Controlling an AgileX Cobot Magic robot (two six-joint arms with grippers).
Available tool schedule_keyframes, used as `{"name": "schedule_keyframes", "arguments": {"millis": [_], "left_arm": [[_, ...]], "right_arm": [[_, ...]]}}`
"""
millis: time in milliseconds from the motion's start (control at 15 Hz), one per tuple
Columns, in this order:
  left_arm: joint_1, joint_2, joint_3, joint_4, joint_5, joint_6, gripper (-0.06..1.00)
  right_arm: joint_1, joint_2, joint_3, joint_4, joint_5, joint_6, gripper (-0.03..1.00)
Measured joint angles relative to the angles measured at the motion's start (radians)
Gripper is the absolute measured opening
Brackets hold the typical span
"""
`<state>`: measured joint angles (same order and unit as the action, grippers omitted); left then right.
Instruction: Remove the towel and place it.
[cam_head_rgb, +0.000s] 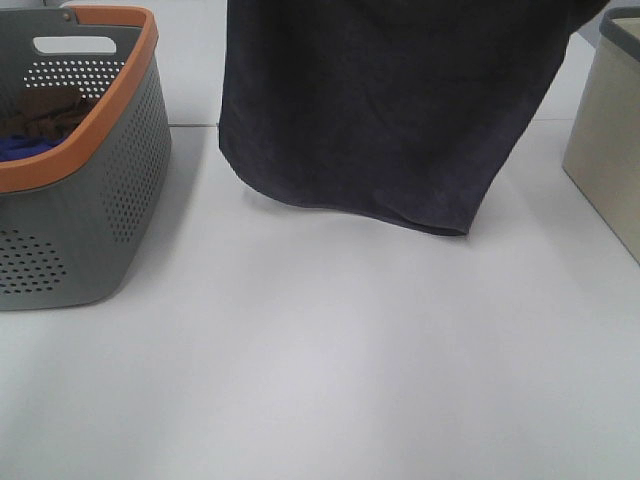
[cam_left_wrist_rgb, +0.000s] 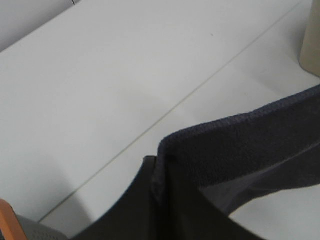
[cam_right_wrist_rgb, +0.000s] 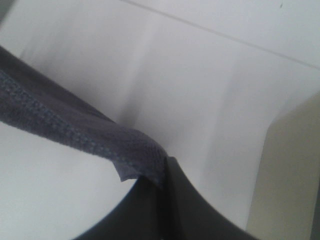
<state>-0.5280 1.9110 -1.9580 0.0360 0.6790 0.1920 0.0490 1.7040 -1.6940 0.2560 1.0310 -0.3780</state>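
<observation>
The dark navy-charcoal towel (cam_head_rgb: 390, 110) hangs spread out above the white table at the back middle of the exterior high view, its lower edge just over the surface. Both grippers are above the top of that view and do not show there. In the left wrist view my left gripper (cam_left_wrist_rgb: 157, 177) is shut on one upper corner of the towel (cam_left_wrist_rgb: 240, 150). In the right wrist view my right gripper (cam_right_wrist_rgb: 160, 172) is shut on the other upper corner of the towel (cam_right_wrist_rgb: 65, 125). The white tag does not show.
A grey perforated basket with an orange rim (cam_head_rgb: 110, 95) stands at the left, holding a brown cloth (cam_head_rgb: 45, 110) and a bright blue cloth (cam_head_rgb: 20, 145). A beige bin (cam_head_rgb: 610, 140) stands at the right edge. A seam (cam_head_rgb: 190, 125) runs across the white table.
</observation>
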Motion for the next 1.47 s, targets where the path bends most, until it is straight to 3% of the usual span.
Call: {"name": "schedule_keyframes", "arguments": {"millis": [200,467,733,867,933,1133,1400,1467], "left_arm": [[0.041,0.055,0.0,0.003,-0.186,-0.043,0.0],[0.114,0.162,0.002,0.002,-0.541,-0.058,0.0],[0.13,0.236,0.002,0.0,-0.832,-0.061,0.0],[0.13,0.278,0.002,0.0,-0.882,-0.061,0.0],[0.122,0.338,0.002,0.0,-0.832,-0.061,0.0],[0.074,0.366,0.002,0.0,-0.622,-0.051,0.0],[-0.001,0.366,0.002,-0.001,-0.165,-0.004,0.0],[-0.001,0.366,0.002,-0.002,-0.05,0.008,0.0]], "right_arm": [[0.0,0.074,-0.067,-0.002,-0.174,-0.064,0.0],[0.0,0.232,-0.191,0.046,-0.415,-0.212,0.0],[0.0,0.345,-0.319,0.122,-0.549,-0.304,0.0],[0.0,0.395,-0.342,0.147,-0.601,-0.356,0.0],[-0.001,0.459,-0.345,0.151,-0.567,-0.371,0.0],[-0.001,0.506,-0.342,0.129,-0.338,-0.345,0.0],[-0.001,0.507,-0.342,-0.053,0.083,-0.133,0.0],[-0.002,0.507,-0.342,-0.069,0.152,-0.095,0.0]]}}
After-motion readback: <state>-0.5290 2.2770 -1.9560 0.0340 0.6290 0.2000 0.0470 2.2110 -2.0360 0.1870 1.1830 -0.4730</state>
